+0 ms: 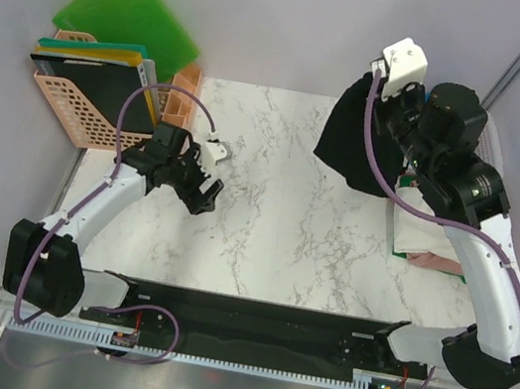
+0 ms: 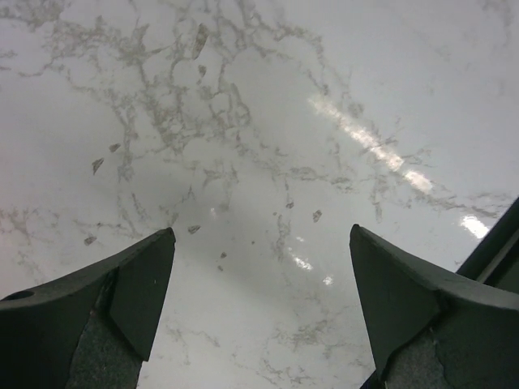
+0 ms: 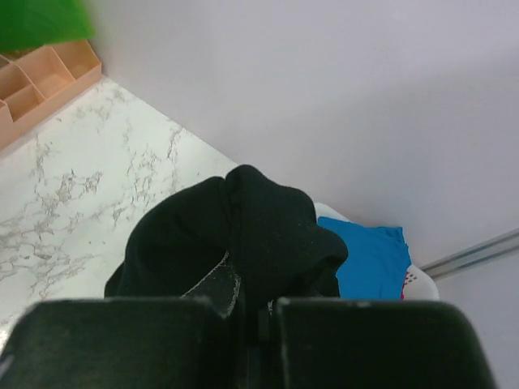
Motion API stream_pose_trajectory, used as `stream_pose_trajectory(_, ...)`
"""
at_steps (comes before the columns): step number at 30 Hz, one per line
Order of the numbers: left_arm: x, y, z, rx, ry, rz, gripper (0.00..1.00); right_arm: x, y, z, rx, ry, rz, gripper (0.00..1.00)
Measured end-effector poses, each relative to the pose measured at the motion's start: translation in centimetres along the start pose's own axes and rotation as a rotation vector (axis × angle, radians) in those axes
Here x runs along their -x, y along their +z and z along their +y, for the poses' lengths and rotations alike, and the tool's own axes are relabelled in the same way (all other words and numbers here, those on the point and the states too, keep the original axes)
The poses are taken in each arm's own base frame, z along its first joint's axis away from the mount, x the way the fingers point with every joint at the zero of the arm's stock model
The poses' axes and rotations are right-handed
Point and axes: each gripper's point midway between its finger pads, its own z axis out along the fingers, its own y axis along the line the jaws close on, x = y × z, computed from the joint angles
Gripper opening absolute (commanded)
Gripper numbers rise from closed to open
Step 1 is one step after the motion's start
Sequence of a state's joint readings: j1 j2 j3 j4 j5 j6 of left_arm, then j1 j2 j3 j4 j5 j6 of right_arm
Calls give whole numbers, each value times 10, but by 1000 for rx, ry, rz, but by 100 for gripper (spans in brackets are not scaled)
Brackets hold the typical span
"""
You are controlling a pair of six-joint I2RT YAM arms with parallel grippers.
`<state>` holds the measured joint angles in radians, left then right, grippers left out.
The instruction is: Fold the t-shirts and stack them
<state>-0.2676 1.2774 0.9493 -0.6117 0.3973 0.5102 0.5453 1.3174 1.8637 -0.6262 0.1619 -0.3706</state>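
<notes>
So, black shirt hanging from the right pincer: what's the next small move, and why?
Probably carry the black t-shirt toward the middle of the table and lower it. The right pincer holds it bunched aloft at the far right, while the left pincer hovers open above bare marble.

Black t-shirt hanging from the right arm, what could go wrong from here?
The black t-shirt hangs bunched from one pinch in the right end effector, so it may slip or land crumpled. It dangles beside the shirt pile and could drag it. The open left end effector is too far to steady it.
</notes>
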Motion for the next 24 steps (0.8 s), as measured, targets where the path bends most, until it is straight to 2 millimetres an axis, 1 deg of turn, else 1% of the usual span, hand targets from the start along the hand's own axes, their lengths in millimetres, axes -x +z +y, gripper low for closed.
stream_pose_trajectory(3,19,-2,-17,-124,-27,-32,96,-18,11,7,10,-8,52,0)
stream_pose_trajectory(5,36,-6,-27,-217,-44,-57,95,-27,18,14,33,-10,83,0)
stream_pose_trajectory(7,59,-8,-31,-294,-52,-94,94,-29,22,21,68,-5,97,0)
stream_pose_trajectory(9,77,-8,-31,-339,-52,-123,93,-25,25,28,108,9,85,0)
stream_pose_trajectory(11,82,-6,-30,-357,-55,-130,92,-22,24,39,163,31,71,0)
stream_pose_trajectory(14,78,-4,-32,-366,-74,-114,93,-17,22,60,274,68,45,0)
stream_pose_trajectory(15,76,-3,-31,-357,-76,-109,93,-20,23,71,322,77,40,5)
stream_pose_trajectory(16,73,-2,-30,-350,-80,-100,93,-22,23,81,360,81,42,13)
stream_pose_trajectory(17,69,-1,-30,-343,-82,-92,93,-29,25,94,408,82,56,29)
stream_pose_trajectory(18,65,0,-30,-336,-85,-81,93,-38,28,108,451,81,82,56)
stream_pose_trajectory(19,61,1,-30,-333,-89,-73,93,-47,33,123,490,72,111,61)
stream_pose_trajectory(20,58,1,-31,-330,-91,-67,93,-56,38,133,512,56,136,72)
stream_pose_trajectory(21,54,1,-31,-325,-94,-58,93,-63,43,141,529,48,160,76)
stream_pose_trajectory(22,51,2,-32,-323,-98,-51,93,-69,46,145,534,34,174,78)
stream_pose_trajectory(23,48,2,-33,-323,-101,-46,93,-76,48,145,535,26,192,79)
stream_pose_trajectory(24,46,2,-33,-320,-102,-42,93,-84,49,139,520,23,210,82)
